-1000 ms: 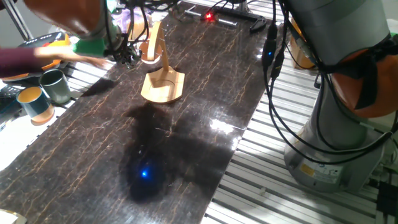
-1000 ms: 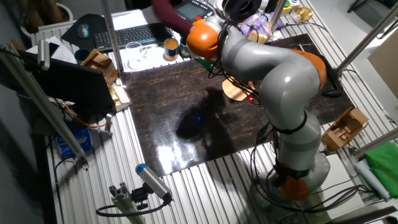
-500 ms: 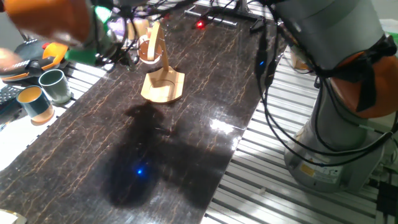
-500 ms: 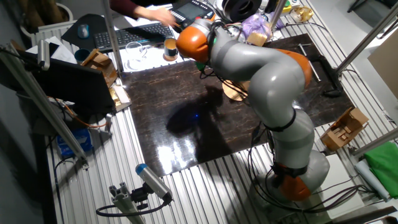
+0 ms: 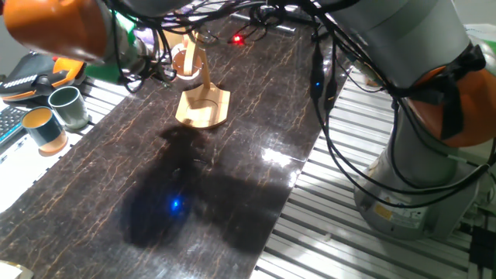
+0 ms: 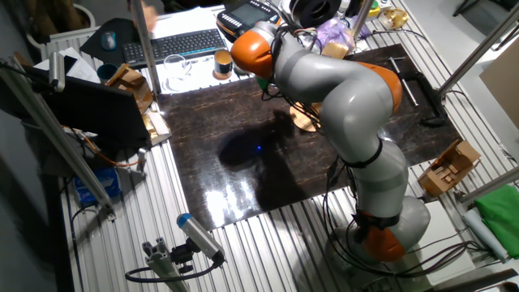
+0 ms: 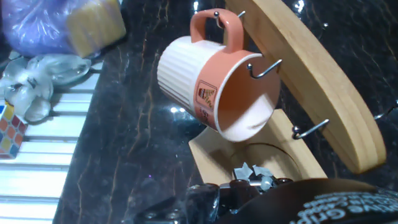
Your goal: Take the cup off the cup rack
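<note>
While the tool (image 7: pixel 249 186) shows only as a dark blur of metal parts along the bottom edge of the hand view, so that I cannot tell whether its fingers are spread or closed, nothing appears to be held in it. Just ahead of it and slightly above hangs the small white ribbed cup with a salmon-pink inside (image 7: pixel 211 81), its little handle hooked over a thin metal peg at the top of the light wooden cup rack with a curved upright arm and a flat rounded base (image 7: pixel 323 87). The cup tilts, its open mouth facing down and toward the camera, its long axis slanting from the mouth, low and near, up and away to the left, the handle uppermost. The move ahead, I judge, turns on this: the cup must be gripped and lifted up and off the peg before it is drawn away, and two more wire pegs jut from the arm right beside the rim, where they could snag it. Farther off on the dark marbled counter (image 5: pixel 232 155) nothing crowds the rack (image 5: pixel 203 101). Beyond the counter's edge stand a dark green cup (image 5: pixel 70 107) and a teal cup with a tan inside (image 5: pixel 44 130), well apart from the rack, and a purple bag (image 7: pixel 37 25) with small clutter lies farther still.
</note>
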You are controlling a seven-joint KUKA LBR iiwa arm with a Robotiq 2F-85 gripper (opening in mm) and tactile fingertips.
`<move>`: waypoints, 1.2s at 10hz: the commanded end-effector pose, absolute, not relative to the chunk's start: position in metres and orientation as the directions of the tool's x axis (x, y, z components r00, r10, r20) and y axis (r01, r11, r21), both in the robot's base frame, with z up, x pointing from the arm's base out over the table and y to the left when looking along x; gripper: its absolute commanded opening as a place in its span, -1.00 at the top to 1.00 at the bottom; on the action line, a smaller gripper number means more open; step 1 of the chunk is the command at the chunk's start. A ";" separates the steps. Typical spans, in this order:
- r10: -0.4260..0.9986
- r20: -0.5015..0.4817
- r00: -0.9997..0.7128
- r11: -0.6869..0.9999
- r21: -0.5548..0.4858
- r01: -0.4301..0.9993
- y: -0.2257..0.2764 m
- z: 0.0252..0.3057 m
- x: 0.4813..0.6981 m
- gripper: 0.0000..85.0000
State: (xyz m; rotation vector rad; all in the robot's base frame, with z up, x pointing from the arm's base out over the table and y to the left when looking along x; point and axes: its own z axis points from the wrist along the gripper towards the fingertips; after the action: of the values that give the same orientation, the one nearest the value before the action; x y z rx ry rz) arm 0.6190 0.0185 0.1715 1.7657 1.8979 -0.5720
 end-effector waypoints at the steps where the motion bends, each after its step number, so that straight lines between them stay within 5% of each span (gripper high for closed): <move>1: 0.776 -0.628 -0.061 0.102 0.028 0.994 0.018 0.171 0.620 0.98; 12: 0.799 -0.601 -0.033 0.044 0.004 0.999 0.006 0.169 0.620 0.98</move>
State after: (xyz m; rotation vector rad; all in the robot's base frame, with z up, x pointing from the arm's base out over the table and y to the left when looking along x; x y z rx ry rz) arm 0.6196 0.0054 0.1685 1.8050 1.8826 -0.5999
